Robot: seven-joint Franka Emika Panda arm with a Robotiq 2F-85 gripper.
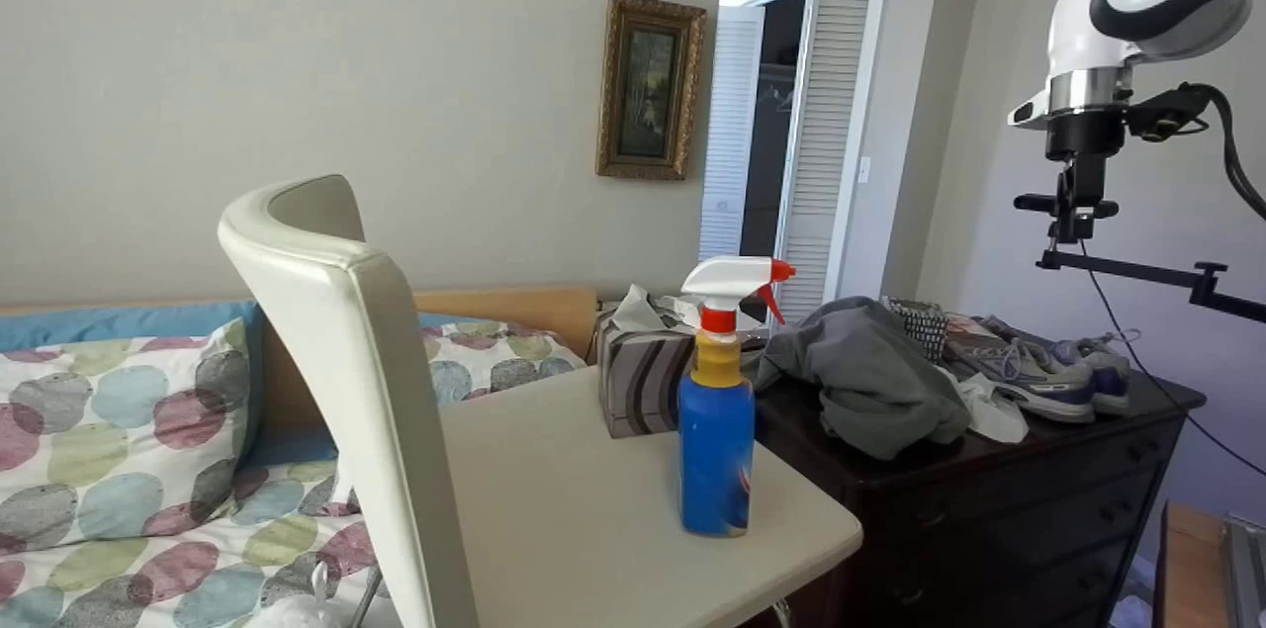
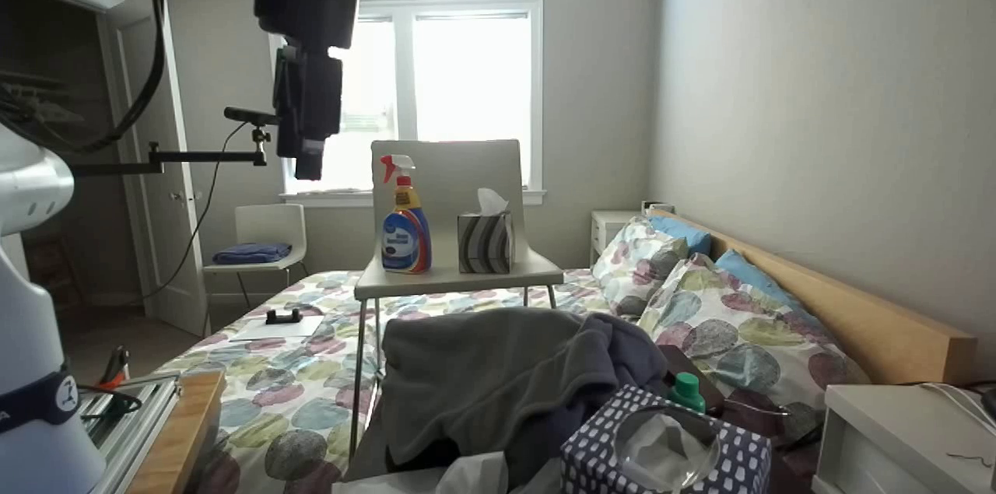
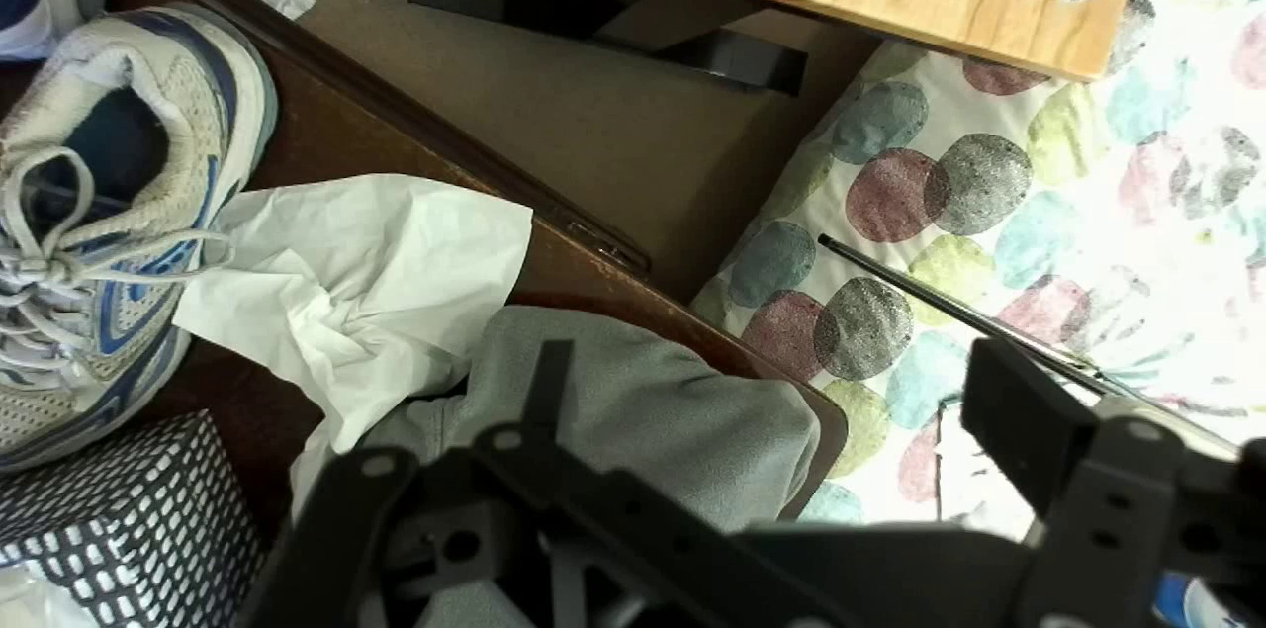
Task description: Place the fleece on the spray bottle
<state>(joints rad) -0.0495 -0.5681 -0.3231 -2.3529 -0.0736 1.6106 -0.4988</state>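
Across a pale chair (image 1: pixel 593 509), seen in an exterior view, things run left to right: the tall backrest (image 1: pixel 331 331), then a striped tissue box (image 1: pixel 648 381), then, just beside it, the spray bottle (image 1: pixel 717 455), upright and blue with a white-and-red trigger head (image 1: pixel 732 280). Farther right, off the chair, the gray fleece (image 1: pixel 860 376) lies in a heap. A patterned tissue box (image 1: pixel 918 323) sits behind it, a crumpled white tissue (image 1: pixel 994 408) touches its edge, and laced sneakers (image 1: pixel 1034 379) stand beyond. Carrying that heap is the table, a dark brown dresser (image 1: pixel 989 509). Around the room, left to right, are a bed (image 1: pixel 549 314) with dotted bedding (image 1: pixel 257 559), a gilt-framed painting (image 1: pixel 651 89) on the wall (image 1: pixel 396 114) and louvered closet doors (image 1: pixel 831 114) standing ajar. From the right of that view, a white robot arm (image 1: pixel 1177 5) holds its end effector (image 3: pixel 771 386) pointing downward, well above the dresser and apart from the fleece. The wrist view shows its two fingers (image 3: pixel 1024 420) spread wide, with fleece and bedding visible between them.
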